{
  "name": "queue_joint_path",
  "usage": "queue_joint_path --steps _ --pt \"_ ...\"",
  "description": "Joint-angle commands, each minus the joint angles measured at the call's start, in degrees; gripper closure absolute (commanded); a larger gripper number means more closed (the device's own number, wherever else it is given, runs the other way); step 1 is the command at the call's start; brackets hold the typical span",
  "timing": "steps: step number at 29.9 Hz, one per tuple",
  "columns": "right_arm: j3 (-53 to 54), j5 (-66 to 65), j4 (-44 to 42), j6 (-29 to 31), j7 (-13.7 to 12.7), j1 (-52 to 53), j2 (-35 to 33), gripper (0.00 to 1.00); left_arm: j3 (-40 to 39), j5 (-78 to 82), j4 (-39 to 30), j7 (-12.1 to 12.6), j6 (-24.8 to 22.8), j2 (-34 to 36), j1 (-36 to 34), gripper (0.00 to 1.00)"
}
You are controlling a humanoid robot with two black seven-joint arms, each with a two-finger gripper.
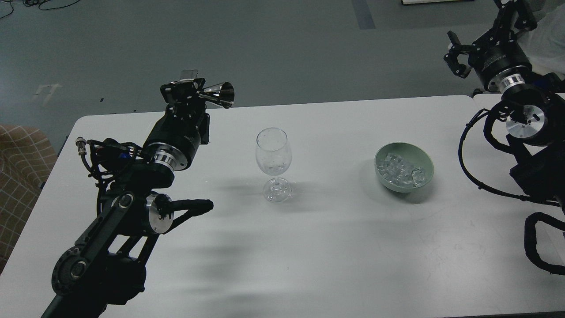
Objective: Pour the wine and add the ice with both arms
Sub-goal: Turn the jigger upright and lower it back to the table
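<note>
A clear stemmed wine glass stands upright mid-table, with a little colourless wine low in its bowl. A pale green bowl of clear ice cubes sits to its right. My left gripper is shut on a shiny metal jigger, held on its side above the table's far left edge, well left of the glass. My right gripper hangs high at the far right, above and behind the bowl; its fingers look spread and hold nothing.
The white table runs to a far edge just behind the jigger. My right arm's joints and looping black cables hang over the table's right end. A checked fabric seat sits off the left edge.
</note>
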Motion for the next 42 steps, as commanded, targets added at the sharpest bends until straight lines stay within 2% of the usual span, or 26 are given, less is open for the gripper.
queue_joint_path --steps 1,4,6,8,9,10,13,17,21,25,26,30,33,40,42 --pt "-0.1 0.0 0.0 0.1 0.0 -0.1 0.0 0.0 -9.4 -19.4 0.5 0.4 -0.5 0.2 0.0 1.0" --pt "-0.1 0.0 0.0 0.0 0.0 -0.4 0.0 0.0 -13.5 -29.4 1.6 0.4 -0.7 0.7 0.2 1.0" --pt "-0.1 0.0 0.0 0.0 0.0 -0.4 0.0 0.0 -15.2 -33.2 4.5 0.3 -3.1 1.0 1.6 1.0" --pt "-0.1 0.0 0.0 0.0 0.0 -0.4 0.1 0.0 -16.2 -34.9 8.8 0.2 -10.1 0.9 3.6 1.0" --pt "-0.1 0.0 0.0 0.0 0.0 -0.4 0.1 0.0 -16.2 -34.9 8.9 0.2 -10.1 0.9 3.6 1.0" --pt "-0.1 0.0 0.0 0.0 0.0 -0.5 0.1 0.0 -17.6 -35.4 11.0 0.1 -12.4 0.4 3.9 1.0" --pt "-0.1 0.0 0.0 0.0 0.0 -0.7 0.0 0.0 -22.4 -43.0 16.8 0.2 -13.7 -0.2 3.9 1.0" --pt "-0.1 0.0 0.0 0.0 0.0 -1.0 0.0 0.0 -22.9 -46.0 21.0 -0.4 -15.4 -0.1 3.8 1.0" --pt "-0.2 0.0 0.0 0.0 0.0 -1.8 -0.1 0.0 -23.3 -46.6 26.9 -0.5 -23.5 -0.6 3.9 1.0" --pt "-0.3 -0.1 0.0 0.0 0.0 -2.2 -0.4 0.0 -23.6 -46.7 31.6 -0.7 -24.8 -1.8 3.9 1.0" --pt "-0.5 -0.1 0.1 0.0 0.0 -2.2 -0.9 0.0 -23.6 -47.1 33.1 -1.5 -25.2 -2.7 3.9 1.0" --pt "-0.8 -0.2 0.1 0.0 -0.1 -2.7 -1.1 0.0 -23.5 -47.9 37.2 -3.7 -29.9 -3.4 4.0 1.0" --pt "-1.0 -0.3 0.1 0.0 0.0 -3.1 -1.1 0.0 -23.5 -48.5 40.8 -4.0 -32.7 -3.4 4.2 1.0" --pt "-1.1 -0.4 0.1 -0.1 -0.1 -3.0 -1.0 0.0 -23.5 -49.6 44.5 -4.2 -32.9 -3.2 4.2 1.0" --pt "-1.1 -0.4 0.1 -0.2 -0.1 -3.0 -0.9 0.0 -23.4 -49.6 45.4 -4.2 -32.8 -3.2 4.0 0.94"
